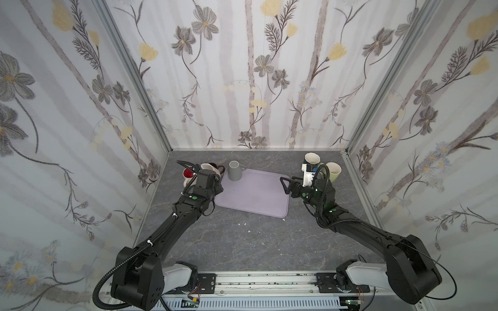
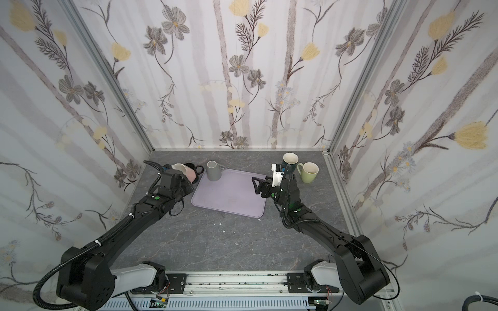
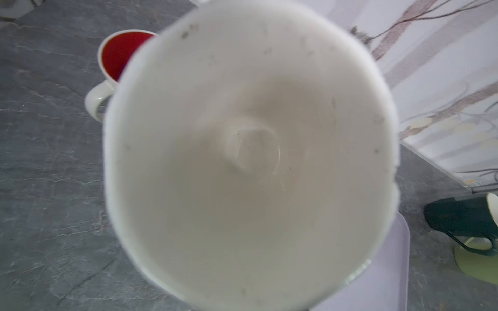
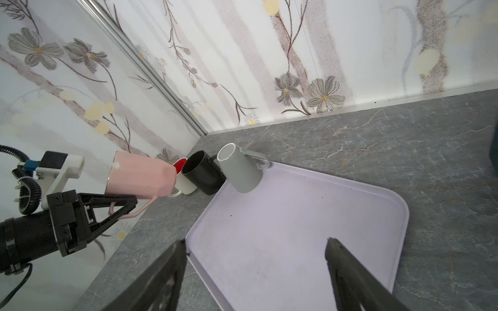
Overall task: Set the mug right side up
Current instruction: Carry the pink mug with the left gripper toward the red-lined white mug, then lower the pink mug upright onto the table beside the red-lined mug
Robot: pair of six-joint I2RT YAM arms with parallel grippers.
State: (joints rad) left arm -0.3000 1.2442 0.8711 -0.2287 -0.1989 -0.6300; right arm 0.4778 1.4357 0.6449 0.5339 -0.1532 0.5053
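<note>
Mug (image 4: 140, 176) in left gripper (image 4: 126, 203) hangs just beyond tray's (image 4: 296, 229) left edge.

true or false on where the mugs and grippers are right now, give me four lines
1. The left gripper is shut on the pink mug's handle. True.
2. The right gripper holds the gray mug. False: its jaws stand open and empty above the lilac tray.
3. The black mug stands on the tray. False: it stands on the table beside it.
4. The dark green mug and light green mug stand open side up. True.
</note>
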